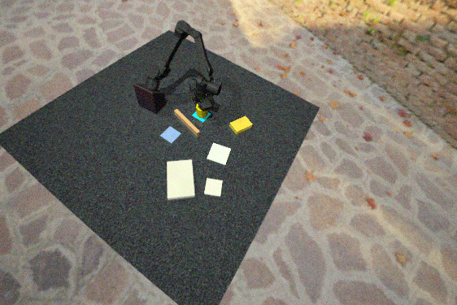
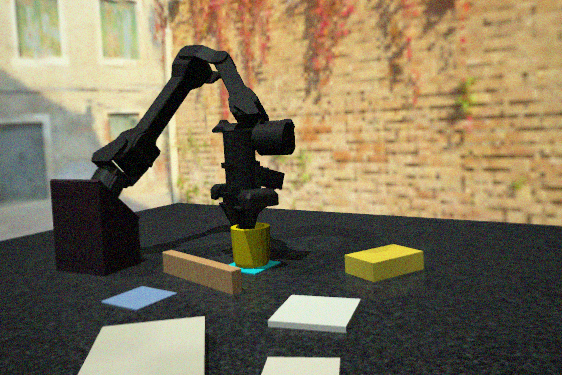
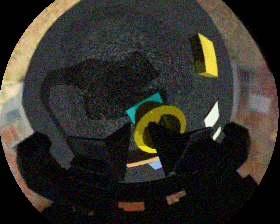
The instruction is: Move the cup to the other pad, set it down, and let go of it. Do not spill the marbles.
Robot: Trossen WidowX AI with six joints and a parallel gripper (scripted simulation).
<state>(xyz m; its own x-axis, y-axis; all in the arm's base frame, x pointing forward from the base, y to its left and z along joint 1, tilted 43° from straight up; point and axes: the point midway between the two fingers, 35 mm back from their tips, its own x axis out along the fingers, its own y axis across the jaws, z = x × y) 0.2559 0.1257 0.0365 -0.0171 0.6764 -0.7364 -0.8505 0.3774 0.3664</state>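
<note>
The yellow cup (image 1: 202, 112) (image 2: 251, 247) (image 3: 181, 120) stands upright on the cyan pad (image 1: 202, 119) (image 2: 255, 270) (image 3: 134, 111). My gripper (image 1: 204, 105) (image 2: 247, 226) (image 3: 139, 123) points down at the cup's rim and is partly open. In the wrist view one finger is over the inside of the cup and the other is outside it, with a gap at the wall between them. The blue pad (image 1: 170, 134) (image 2: 140, 297) (image 3: 156, 164) is bare. The marbles cannot be made out; the cup's inside is dark and partly hidden by a finger.
A wooden bar (image 1: 187, 123) (image 2: 201, 271) (image 3: 142, 162) lies between the two pads. A yellow block (image 1: 241, 124) (image 2: 384, 262) (image 3: 207, 56) lies to the right. A white square (image 1: 219, 154) (image 2: 315, 311), a smaller one (image 1: 213, 187) and a large cream slab (image 1: 180, 179) lie in front.
</note>
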